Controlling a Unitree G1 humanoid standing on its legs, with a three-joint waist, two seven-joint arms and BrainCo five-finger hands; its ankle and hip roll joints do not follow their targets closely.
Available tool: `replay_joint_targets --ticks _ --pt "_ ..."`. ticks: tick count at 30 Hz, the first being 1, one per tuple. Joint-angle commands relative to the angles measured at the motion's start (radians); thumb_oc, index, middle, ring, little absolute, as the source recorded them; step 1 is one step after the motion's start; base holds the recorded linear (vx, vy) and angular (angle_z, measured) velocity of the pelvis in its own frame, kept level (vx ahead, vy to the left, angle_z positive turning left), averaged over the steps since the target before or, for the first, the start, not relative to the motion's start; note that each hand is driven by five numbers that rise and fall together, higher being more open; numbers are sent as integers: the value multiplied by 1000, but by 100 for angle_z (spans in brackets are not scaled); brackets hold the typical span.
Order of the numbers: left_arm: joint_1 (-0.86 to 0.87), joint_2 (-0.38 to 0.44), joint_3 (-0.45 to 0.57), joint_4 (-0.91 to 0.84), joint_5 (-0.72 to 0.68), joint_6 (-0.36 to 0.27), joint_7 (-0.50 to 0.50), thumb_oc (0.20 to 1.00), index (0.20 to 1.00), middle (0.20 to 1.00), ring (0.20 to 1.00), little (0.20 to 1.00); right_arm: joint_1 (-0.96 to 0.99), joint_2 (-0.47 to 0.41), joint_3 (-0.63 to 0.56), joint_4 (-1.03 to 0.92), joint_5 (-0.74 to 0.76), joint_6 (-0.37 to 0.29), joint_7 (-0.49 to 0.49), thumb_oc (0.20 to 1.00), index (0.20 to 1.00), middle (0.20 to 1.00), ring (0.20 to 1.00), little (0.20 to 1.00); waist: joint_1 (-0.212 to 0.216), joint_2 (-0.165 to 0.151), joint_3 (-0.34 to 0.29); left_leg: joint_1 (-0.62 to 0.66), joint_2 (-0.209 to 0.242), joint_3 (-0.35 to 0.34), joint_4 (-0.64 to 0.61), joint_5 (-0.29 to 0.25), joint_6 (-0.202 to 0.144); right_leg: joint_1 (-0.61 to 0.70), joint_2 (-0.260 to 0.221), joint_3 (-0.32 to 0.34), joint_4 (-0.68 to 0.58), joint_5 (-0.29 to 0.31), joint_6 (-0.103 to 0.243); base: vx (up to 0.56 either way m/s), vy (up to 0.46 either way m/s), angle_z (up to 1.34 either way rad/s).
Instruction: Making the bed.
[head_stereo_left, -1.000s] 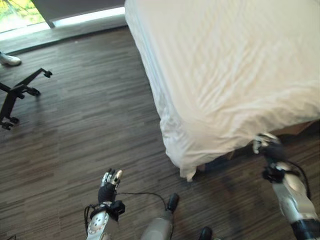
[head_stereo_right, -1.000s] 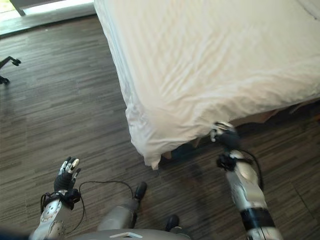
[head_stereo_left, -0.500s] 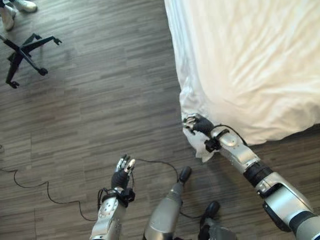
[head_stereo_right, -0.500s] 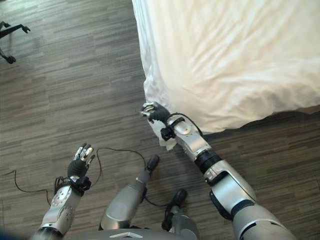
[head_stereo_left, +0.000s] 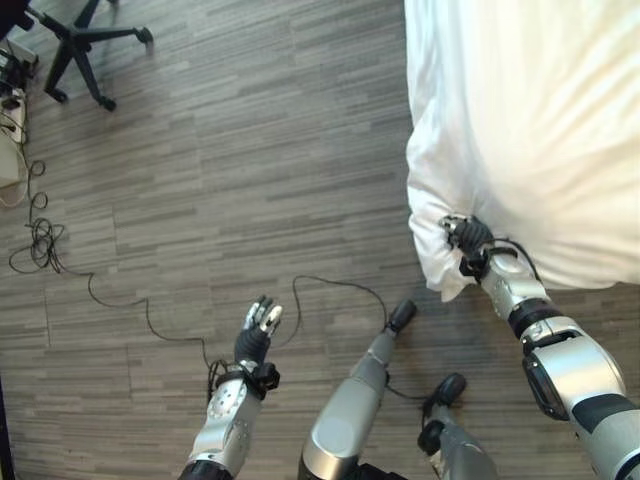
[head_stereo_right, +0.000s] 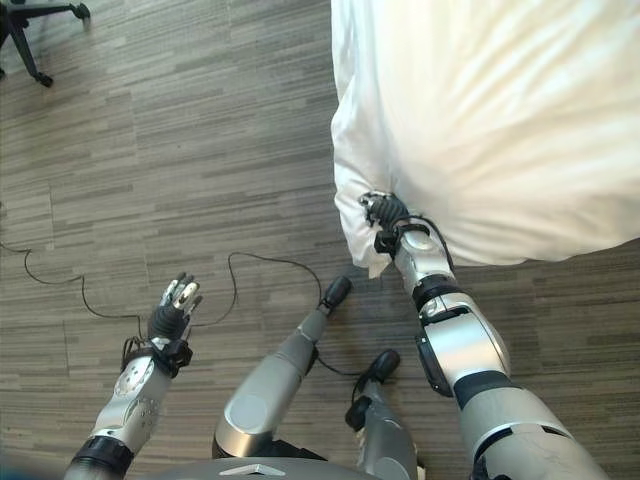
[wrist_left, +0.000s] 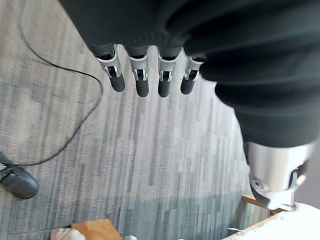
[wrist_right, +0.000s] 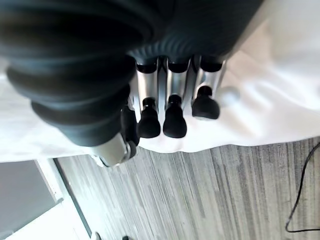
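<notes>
The bed (head_stereo_left: 530, 120), under a white sheet (head_stereo_right: 480, 130), takes the upper right of the eye views, its near corner hanging down toward the wood floor (head_stereo_left: 230, 180). The right hand (head_stereo_right: 384, 210) is at that corner, against the drooping fold of sheet just above the floor. In the right wrist view its fingers (wrist_right: 170, 117) are curled, dark tips bent in toward the thumb, with white cloth right behind them; whether any cloth is actually pinched between them I cannot tell, so the grip stays uncertain. The left hand (head_stereo_left: 258, 328) is held up over bare floor, well apart from the bed, holding nothing; in the left wrist view its fingers (wrist_left: 142, 82) hang straight in a row, relaxed and spread a little. A black chair base (head_stereo_left: 85, 45) stands at the far left of the floor, with a tangle of thin cords (head_stereo_left: 35, 240) lying below it near the left edge.
</notes>
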Motion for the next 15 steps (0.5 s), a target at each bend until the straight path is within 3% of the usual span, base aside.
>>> replay_joint_targets --ticks 1,7,15 --pt "-47 -6 24 -22 17 -32 11 1000 1000 1000 1000 1000 164 -215 -130 129 115 19 -181 200 200 200 200 200 -35 5 51 12 21 59 12 -12 -26 -83 -12 39 -61 127 -20 0 0 0" --pt "-43 -20 53 -43 27 -29 24 1000 1000 1000 1000 1000 403 -131 -217 156 140 13 -169 200 200 200 200 200 -75 -11 55 19 28 60 14 -21 -23 -79 -7 45 -62 115 -25 33 -1 -4" --pt "-11 -23 124 -75 34 -24 28 1000 1000 1000 1000 1000 704 -63 -291 145 108 22 -143 200 200 200 200 200 -176 -65 31 68 43 78 14 -34 -23 -50 1 73 -48 92 -36 22 -5 -9"
